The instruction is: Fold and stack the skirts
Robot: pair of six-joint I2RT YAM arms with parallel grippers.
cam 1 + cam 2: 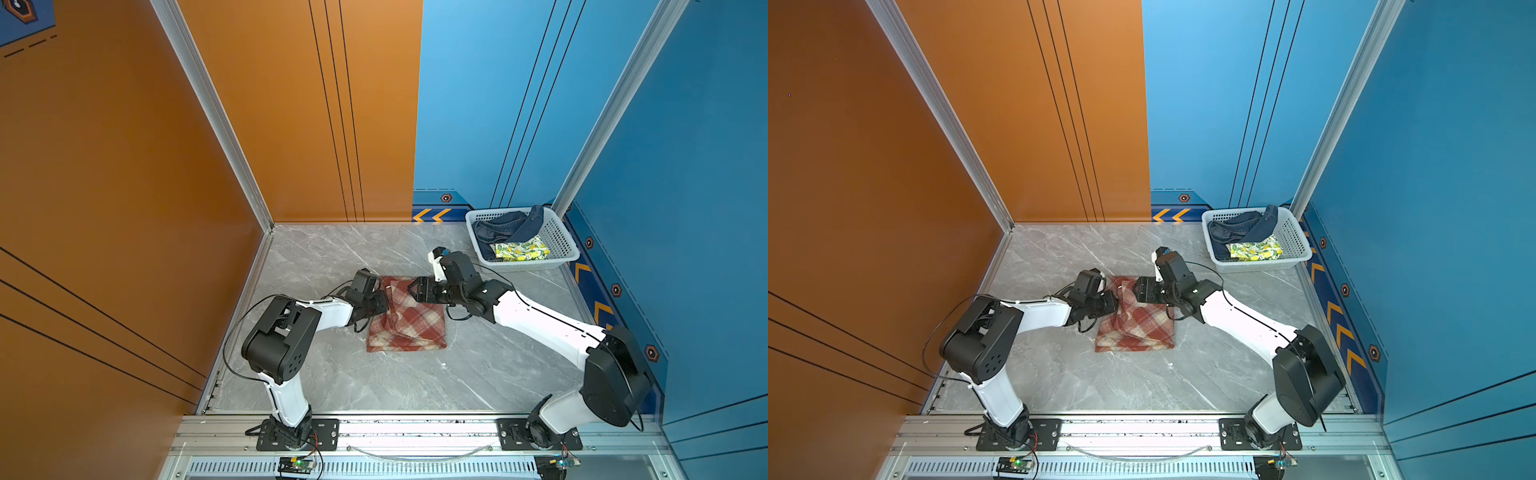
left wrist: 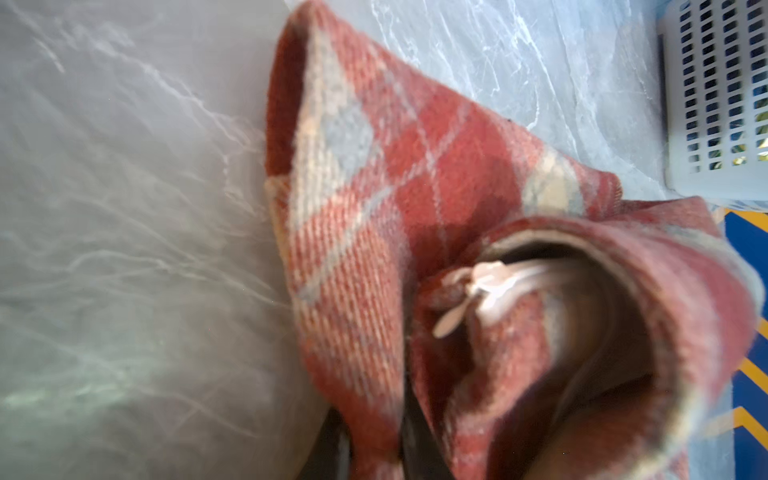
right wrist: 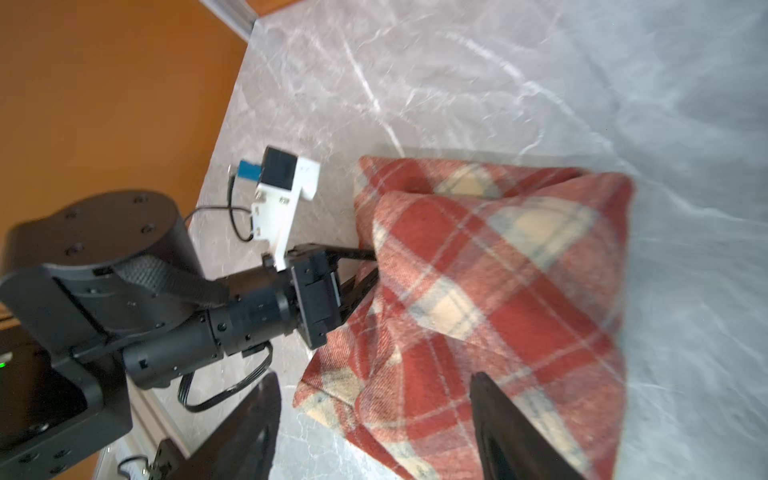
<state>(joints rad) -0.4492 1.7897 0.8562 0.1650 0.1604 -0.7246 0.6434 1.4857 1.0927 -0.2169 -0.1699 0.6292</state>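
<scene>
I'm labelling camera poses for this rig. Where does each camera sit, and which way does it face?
Top views: high at the front, looking down on the table; left arm and right arm show.
Left wrist: on the left arm, close on the plaid skirt that the left hand grips; its dark fingers show.
Right wrist: on the right arm, looking past the open right hand to the left hand.
Shared: every view shows the plaid skirt.

A: Left arm (image 1: 328,311), right arm (image 1: 544,328) — white link shells, black joint housings.
B: Cabling?
A: Thin black cable (image 3: 198,409) loops outside each. Black base plates (image 1: 324,432), screws showing.
B: Wrist?
A: White bracket (image 3: 282,199), black camera cube (image 3: 279,168), blue plug. Right gripper (image 3: 374,376) — black tapered fingers (image 3: 507,428).
B: Green LED on the left base board (image 1: 297,462).
</scene>
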